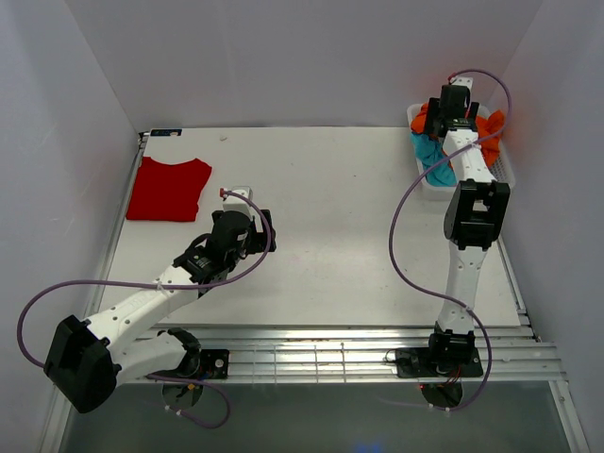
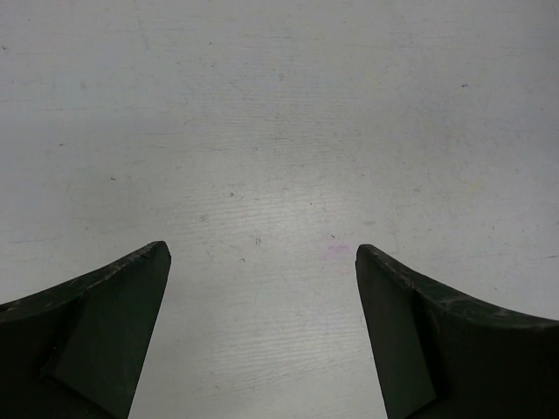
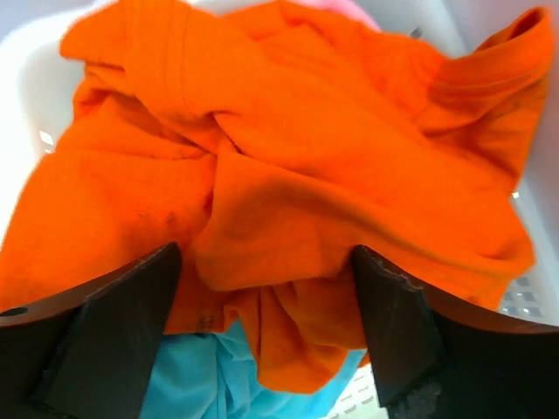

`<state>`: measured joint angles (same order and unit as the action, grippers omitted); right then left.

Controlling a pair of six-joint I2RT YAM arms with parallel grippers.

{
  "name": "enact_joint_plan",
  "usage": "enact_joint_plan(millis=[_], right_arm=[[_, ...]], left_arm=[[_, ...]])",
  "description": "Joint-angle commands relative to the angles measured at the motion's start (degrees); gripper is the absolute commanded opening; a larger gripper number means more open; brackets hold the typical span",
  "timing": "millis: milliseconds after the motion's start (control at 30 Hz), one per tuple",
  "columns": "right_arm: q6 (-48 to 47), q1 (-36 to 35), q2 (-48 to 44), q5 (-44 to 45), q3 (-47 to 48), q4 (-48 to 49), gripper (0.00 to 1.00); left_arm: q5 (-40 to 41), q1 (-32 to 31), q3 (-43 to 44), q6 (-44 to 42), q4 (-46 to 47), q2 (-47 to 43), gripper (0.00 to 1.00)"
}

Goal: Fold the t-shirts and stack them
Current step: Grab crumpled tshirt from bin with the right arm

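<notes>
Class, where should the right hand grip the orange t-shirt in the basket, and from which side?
The raised fold on the orange t-shirt, from above: it lies on top, the basket walls block the sides, and the open right hand hangs over it.

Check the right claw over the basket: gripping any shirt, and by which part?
Nothing held. The right claw is open above the crumpled orange t-shirt in the white basket; the left claw is open over the table.

Crumpled orange t-shirt (image 3: 297, 157), perhaps atop teal.
</notes>
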<state>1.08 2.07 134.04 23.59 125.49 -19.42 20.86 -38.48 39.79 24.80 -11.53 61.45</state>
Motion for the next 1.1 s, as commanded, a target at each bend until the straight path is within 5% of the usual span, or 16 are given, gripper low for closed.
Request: enact_joint_plan(millis=[0, 100, 133, 233, 600, 1067], right_arm=[[0.06, -0.04, 1.4, -0.92, 2.74, 2.19, 0.83], [-0.2, -0.04, 2.1, -0.74, 2.92, 2.19, 0.53], [-0.2, -0.04, 2.02, -0.57, 2.92, 2.19, 0.28], [-0.12, -0.04, 0.79, -0.13, 2.22, 2.63, 0.11], [-0.81, -2.5, -16.51, -4.34, -5.95, 3.51, 0.08], [-1.79, -19.89, -40.78, -13.81, -11.6, -5.35, 0.08]], left_arm=[[1.2, -0.02, -0.41, -0.54, 0.98, -0.02, 0.98], [1.37, -0.1, -0.5, -0.72, 0.9, 0.07, 0.98], [1.55, -0.1, -0.5, -0.8, 0.89, 0.16, 0.98], [1.64, -0.1, -0.68, -0.54, 0.89, -0.01, 0.98], [-1.35, -0.02, -1.56, 1.92, 1.6, -0.37, 0.98], [-4.34, -0.02, -4.46, 3.94, 1.07, -6.61, 0.98]])
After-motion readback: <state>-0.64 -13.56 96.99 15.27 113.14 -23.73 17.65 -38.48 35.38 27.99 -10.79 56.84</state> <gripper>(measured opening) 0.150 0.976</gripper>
